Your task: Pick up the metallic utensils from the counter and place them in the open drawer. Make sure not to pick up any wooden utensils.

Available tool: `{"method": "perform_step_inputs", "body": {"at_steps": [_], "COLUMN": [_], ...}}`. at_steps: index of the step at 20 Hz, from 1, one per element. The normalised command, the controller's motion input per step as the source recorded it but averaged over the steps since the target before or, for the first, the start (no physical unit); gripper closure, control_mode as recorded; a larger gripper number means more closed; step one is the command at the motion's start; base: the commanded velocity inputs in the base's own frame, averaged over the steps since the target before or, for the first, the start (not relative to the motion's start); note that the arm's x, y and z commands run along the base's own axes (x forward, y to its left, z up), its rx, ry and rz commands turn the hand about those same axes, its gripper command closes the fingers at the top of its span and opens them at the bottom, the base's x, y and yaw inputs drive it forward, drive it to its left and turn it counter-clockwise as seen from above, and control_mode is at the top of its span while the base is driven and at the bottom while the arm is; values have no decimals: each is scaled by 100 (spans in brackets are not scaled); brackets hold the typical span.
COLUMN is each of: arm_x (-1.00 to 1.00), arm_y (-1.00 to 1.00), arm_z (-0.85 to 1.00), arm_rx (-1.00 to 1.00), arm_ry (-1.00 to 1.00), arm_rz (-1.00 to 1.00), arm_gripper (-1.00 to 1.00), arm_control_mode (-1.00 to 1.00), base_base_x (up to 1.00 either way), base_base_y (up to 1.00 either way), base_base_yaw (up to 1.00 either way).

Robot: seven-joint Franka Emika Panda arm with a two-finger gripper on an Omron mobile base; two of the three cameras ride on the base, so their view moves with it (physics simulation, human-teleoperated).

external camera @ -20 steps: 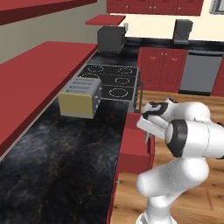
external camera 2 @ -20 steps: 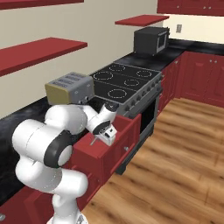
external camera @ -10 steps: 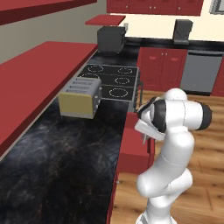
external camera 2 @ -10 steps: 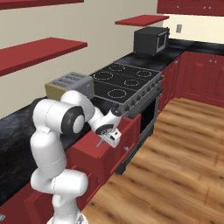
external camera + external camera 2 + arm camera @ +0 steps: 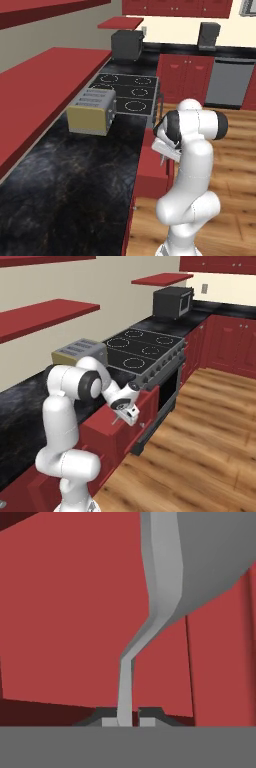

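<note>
A silvery-grey metallic utensil (image 5: 162, 577), a spoon, stands with its thin handle pinched between my gripper's (image 5: 126, 720) dark fingertips (image 5: 106, 721). My gripper (image 5: 163, 151) is shut on it and hangs over the open drawer (image 5: 149, 170), a shallow dark red box pulled out from the cabinet front. From the right base view the gripper (image 5: 127, 413) points down beside the drawer's (image 5: 107, 432) red front panel, the utensil (image 5: 117, 419) poking out below it. The drawer's red wall (image 5: 65, 612) lies close behind the spoon. The task's counter is in view; the wooden utensils are out of view.
A toaster (image 5: 93, 110) stands on a black marbled top (image 5: 70, 185) left of the arm. Beyond it are a stove (image 5: 129, 92) and a microwave (image 5: 127, 45). Red shelves (image 5: 45, 85) run along the wall. Wooden floor (image 5: 200, 446) lies to the right.
The arm has folded from a sideways reach into an upright stance. The gripper has shifted only slightly over the drawer, still shut on the utensil.
</note>
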Motion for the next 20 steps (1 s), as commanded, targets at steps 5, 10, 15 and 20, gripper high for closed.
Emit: {"method": "perform_step_inputs", "body": {"at_steps": [5,10,15,20], "arm_x": [21,-6,-6,-3], "arm_y": [-60,-100,-100,-100], "arm_z": [-56,-49,-56,-53], "arm_rx": [0,0,2,5], "arm_ry": [12,18,20,16], "arm_rz": [-1,-6,-4,-2], "arm_gripper": [100,100,100,100], "arm_control_mode": [-100,-100,-100,-100], "base_base_x": [0,0,0,0], "base_base_y": [0,0,0,0], "base_base_yaw": [0,0,0,0]}}
